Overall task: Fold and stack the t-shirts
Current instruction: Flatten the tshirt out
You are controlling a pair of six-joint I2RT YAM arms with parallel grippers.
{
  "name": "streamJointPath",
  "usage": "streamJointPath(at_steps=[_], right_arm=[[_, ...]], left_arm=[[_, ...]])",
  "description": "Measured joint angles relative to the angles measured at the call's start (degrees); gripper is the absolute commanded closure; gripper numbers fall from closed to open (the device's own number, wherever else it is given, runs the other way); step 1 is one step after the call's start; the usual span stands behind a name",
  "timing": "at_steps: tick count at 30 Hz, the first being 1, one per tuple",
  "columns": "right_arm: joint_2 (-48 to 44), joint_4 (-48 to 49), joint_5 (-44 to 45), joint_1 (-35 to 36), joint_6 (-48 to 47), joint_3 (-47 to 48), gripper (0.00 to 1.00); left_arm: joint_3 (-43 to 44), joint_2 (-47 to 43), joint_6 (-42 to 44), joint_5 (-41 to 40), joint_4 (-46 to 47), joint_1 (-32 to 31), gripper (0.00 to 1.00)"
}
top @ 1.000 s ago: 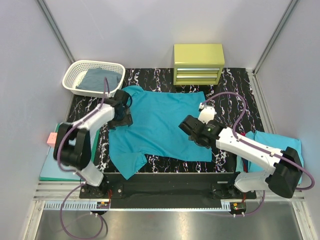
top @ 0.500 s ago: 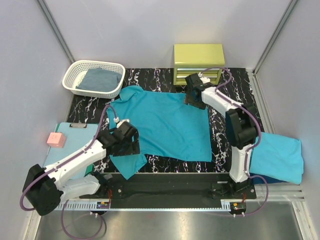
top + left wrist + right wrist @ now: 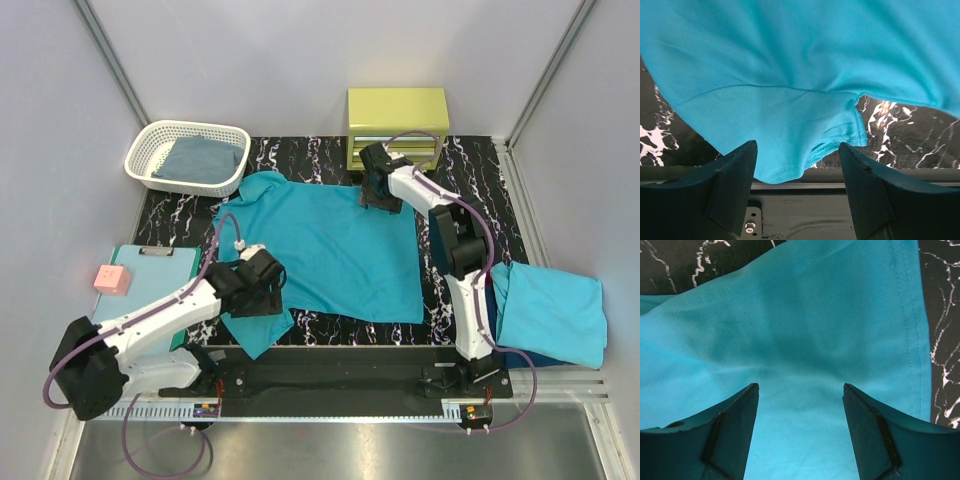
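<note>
A teal t-shirt [image 3: 335, 250] lies spread flat on the black marble mat. My left gripper [image 3: 258, 298] hovers open over its near left sleeve [image 3: 790, 135]; the sleeve's hem hangs at the mat's front edge between the jaws, ungripped. At the shirt's far right corner my right gripper [image 3: 377, 198] stands open just above the cloth [image 3: 800, 340], with the side hem [image 3: 912, 355] to its right. A lighter turquoise folded t-shirt [image 3: 555, 310] lies at the right edge. A dark blue t-shirt [image 3: 200, 158] sits in the basket.
The white basket [image 3: 140, 165] stands at the back left and a yellow-green drawer chest [image 3: 397, 128] at the back, close behind the right gripper. A mint clipboard [image 3: 135, 290] with a pink block [image 3: 110, 280] lies at the left. The black front rail [image 3: 805, 210] runs below the sleeve.
The left arm moved from the shirt's left side down to the near left sleeve. The right arm went from the shirt's right middle to its far right corner. The shirt lies much as before.
</note>
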Motion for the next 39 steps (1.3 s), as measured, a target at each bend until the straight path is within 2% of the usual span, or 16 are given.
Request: streamJointPath(at_steps=[17,34,39], right_arm=[[6.2,-3.8,-1.2,-5.2,0.4,7.1,0.26],[7.9,-5.2,-2.0,-7.3,0.7,10.2,0.29],[7.9,-5.0,-3.2,-8.5,0.7,10.2,0.30]], left_arm=[[-5.0,5.3,-7.9,1.2,-0.9,-9.4,0.35],[-11.3,4.6,-18.3,2.9,-3.6,-19.3,0.33],[-6.1,-0.1,-21.1,-2.0,-8.5,-27.3,0.29]])
